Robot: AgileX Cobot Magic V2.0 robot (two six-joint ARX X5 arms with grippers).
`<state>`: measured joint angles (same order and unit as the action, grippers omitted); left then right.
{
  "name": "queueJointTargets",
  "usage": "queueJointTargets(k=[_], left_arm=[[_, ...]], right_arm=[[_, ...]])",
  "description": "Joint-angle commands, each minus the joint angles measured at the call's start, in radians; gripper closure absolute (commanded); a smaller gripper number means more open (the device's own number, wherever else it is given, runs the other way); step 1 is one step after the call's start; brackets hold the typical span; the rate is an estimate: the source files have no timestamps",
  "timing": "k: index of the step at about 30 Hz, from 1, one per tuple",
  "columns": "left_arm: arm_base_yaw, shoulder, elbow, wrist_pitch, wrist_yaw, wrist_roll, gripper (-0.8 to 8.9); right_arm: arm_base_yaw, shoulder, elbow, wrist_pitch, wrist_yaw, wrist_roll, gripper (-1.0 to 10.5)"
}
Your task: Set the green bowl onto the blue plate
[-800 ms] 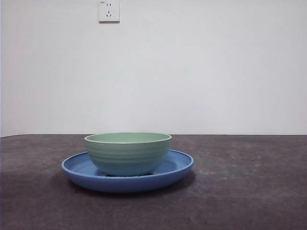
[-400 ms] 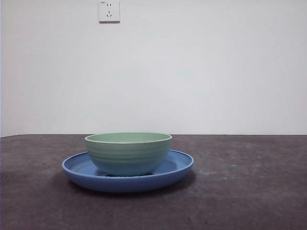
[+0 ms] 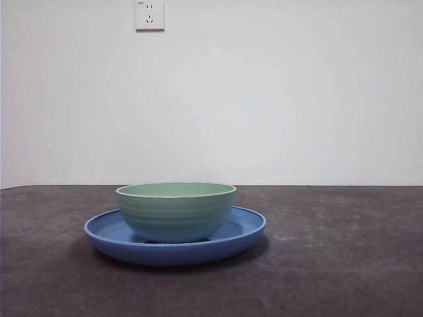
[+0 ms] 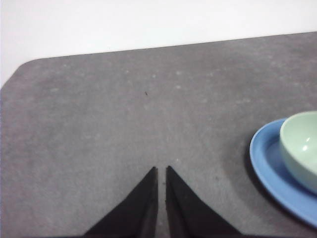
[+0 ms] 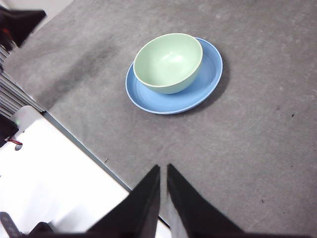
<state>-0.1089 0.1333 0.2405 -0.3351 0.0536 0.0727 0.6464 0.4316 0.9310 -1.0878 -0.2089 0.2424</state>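
The green bowl (image 3: pixel 176 210) stands upright on the blue plate (image 3: pixel 239 232) in the middle of the dark grey table. Both show in the right wrist view, the bowl (image 5: pixel 168 62) empty on the plate (image 5: pixel 204 84), and at the edge of the left wrist view, bowl (image 4: pixel 302 146) on plate (image 4: pixel 270 166). My left gripper (image 4: pixel 161 171) is shut and empty, over bare table well apart from the plate. My right gripper (image 5: pixel 163 168) is shut and empty, high above the table near its edge. Neither gripper shows in the front view.
A white wall with a socket (image 3: pixel 150 14) stands behind the table. The right wrist view shows the table's edge (image 5: pixel 74 141), with a white surface beyond it and dark equipment (image 5: pixel 20 25) at the corner.
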Motion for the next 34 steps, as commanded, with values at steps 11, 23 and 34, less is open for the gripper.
queueJointTargets(k=[11, 23, 34], left_arm=[[0.001, -0.130, -0.221, 0.148, -0.006, -0.007, 7.87], [0.072, -0.130, -0.229, 0.147, -0.018, -0.022, 7.87], [0.101, -0.130, -0.229, 0.145, -0.055, -0.040, 7.87]], right_arm=[[0.008, 0.003, 0.006, 0.011, 0.000, 0.008, 9.3], [0.008, 0.003, 0.006, 0.010, 0.000, 0.008, 9.3], [0.008, 0.003, 0.006, 0.010, 0.000, 0.008, 9.3]])
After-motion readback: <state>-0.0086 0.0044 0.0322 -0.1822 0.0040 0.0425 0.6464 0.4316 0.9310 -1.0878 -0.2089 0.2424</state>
